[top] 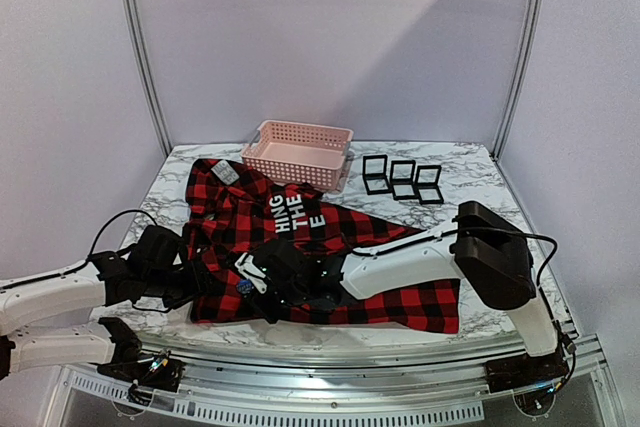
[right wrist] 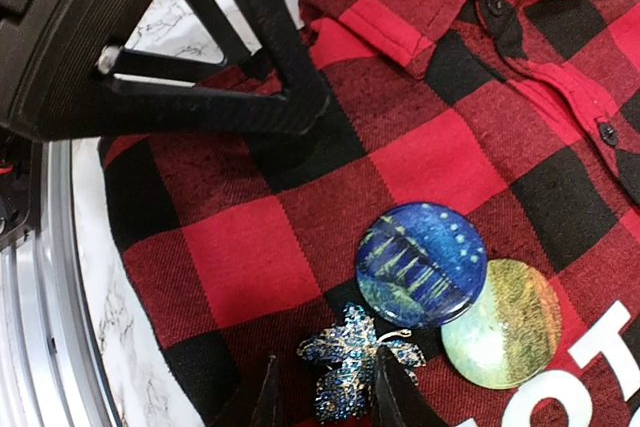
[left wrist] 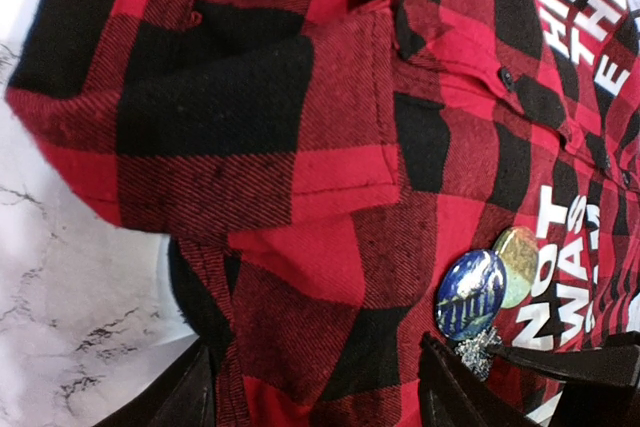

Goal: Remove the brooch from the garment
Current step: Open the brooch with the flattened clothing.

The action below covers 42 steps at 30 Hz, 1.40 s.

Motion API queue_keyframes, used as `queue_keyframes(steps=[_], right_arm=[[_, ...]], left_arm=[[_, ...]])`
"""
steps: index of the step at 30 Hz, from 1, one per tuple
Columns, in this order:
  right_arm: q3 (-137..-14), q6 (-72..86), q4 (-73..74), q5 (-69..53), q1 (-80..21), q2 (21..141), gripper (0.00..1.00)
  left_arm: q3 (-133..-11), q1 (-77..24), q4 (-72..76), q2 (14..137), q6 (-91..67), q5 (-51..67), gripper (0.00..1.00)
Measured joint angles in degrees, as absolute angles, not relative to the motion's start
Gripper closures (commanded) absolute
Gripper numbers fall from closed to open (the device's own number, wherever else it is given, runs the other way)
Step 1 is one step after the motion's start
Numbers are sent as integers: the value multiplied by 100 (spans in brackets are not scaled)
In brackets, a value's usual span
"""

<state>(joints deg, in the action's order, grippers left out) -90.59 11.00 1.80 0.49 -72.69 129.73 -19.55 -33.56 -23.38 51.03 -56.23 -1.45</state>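
Red-and-black plaid garment (top: 415,302) spread on a marble surface (top: 480,187). A sparkly blue brooch (right wrist: 352,359) is pinned to it, just beside a blue round badge (right wrist: 420,263). The right gripper (right wrist: 330,402) straddles the brooch, partly open, not yet pinching it. The left gripper (left wrist: 315,352), partly open, presses cloth near the badge. Likely risks: closing fingers may catch fabric or the badge's edge, and pulling a fastened pin could lift or tear the cloth.

Garment (right wrist: 250,247): red/blk buffalo plaid, white lettering. Brooch (right wrist: 350,362): glittery blue. Blue badge (right wrist: 420,264) at its 1 o'clock: dk blue, pale streaks. Green badge (right wrist: 505,325) at 3 o'clock: yellow-green. Table (top: 480,187): white marble, grey veins.
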Motion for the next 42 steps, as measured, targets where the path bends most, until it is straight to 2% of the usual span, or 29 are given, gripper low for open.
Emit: queue_keyframes(steps=[22, 38, 42], right_arm=[[-9198, 587, 259, 720, -7426, 13115, 61], [-9443, 270, 368, 1573, -7544, 13288, 80], [-9319, 268, 102, 1695, -7550, 13273, 83]], left_arm=[[-1955, -3352, -2344, 5085, -5625, -30, 32], [-1955, -3352, -2405, 5043, -5640, 43, 32], [-1966, -3352, -2475, 5013, -5616, 56, 28]])
